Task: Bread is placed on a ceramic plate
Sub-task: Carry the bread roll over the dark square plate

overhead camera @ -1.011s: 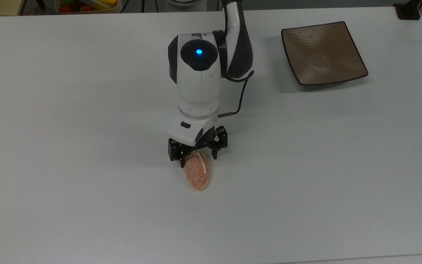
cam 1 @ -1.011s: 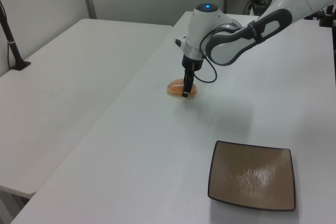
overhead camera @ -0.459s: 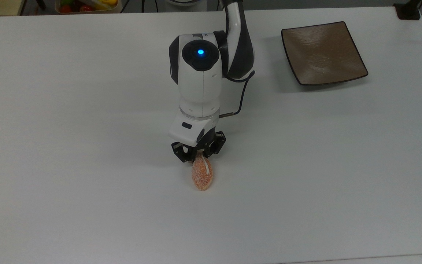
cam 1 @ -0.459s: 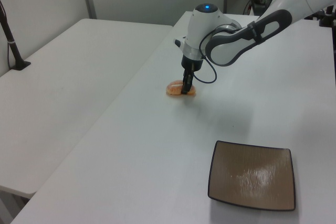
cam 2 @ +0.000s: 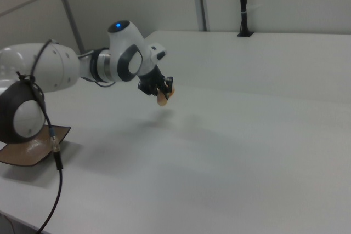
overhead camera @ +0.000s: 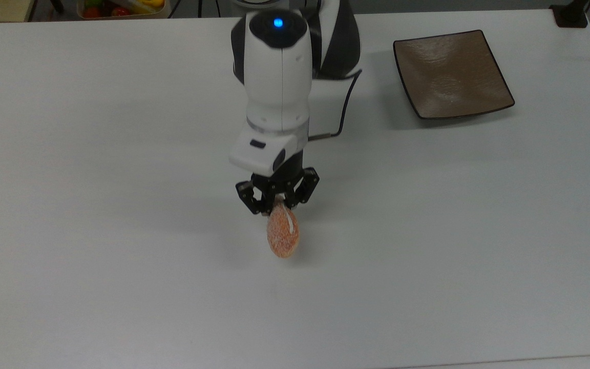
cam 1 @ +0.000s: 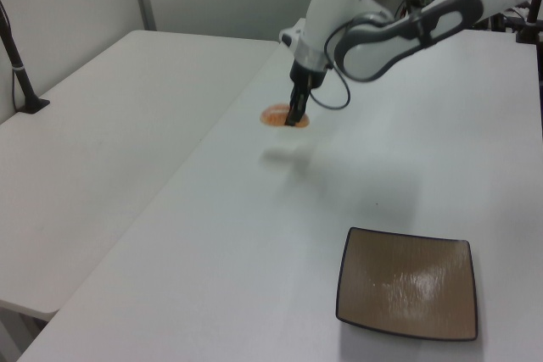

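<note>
My gripper (overhead camera: 277, 205) (cam 1: 297, 116) (cam 2: 160, 91) is shut on one end of the bread (overhead camera: 282, 236) (cam 1: 276, 115) (cam 2: 163, 98), a small oval orange-brown bun with a white stripe. The bun hangs in the air above the white table, with its shadow (cam 1: 284, 157) on the surface below. The ceramic plate (overhead camera: 451, 73) (cam 1: 409, 283) (cam 2: 30, 146), square, glossy brown with a dark rim, lies bare at the top view's upper right, far from the bun.
The white table (overhead camera: 121, 205) spreads wide around the arm. A bin with colourful items (overhead camera: 121, 7) sits beyond the table's far edge at the top view's upper left. A black post base (overhead camera: 571, 15) stands at the top view's upper right corner.
The fingers closed on the bread's end, then the arm rose, lifting the bun off the table. The plate has not moved.
</note>
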Tool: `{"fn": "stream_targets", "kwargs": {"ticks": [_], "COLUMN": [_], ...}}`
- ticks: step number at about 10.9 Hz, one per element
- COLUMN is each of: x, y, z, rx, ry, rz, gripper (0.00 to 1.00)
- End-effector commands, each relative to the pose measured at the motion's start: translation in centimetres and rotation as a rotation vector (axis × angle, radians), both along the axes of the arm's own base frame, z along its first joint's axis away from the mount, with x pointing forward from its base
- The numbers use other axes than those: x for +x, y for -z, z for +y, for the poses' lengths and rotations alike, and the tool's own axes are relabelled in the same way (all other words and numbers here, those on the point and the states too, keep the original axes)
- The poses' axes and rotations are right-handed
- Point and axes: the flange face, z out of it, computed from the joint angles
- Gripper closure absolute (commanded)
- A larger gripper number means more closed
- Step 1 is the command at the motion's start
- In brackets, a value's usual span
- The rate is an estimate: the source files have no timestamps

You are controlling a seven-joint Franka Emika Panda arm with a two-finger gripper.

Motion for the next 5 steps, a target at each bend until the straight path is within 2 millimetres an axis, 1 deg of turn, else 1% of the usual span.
{"fn": "stream_targets", "kwargs": {"ticks": [1,3,5], "x": [-4.9,-7.8,-11.2], "y": [-7.3,-11.6,-14.8], "z": [-1.0,-1.8,-2.4], "rx": [-0.016,-0.020,-0.022], "ry": [0.011,0.025,0.032], "rz": [0.092,0.169,0.257], "gripper": [0.75,0.75,0.75]}}
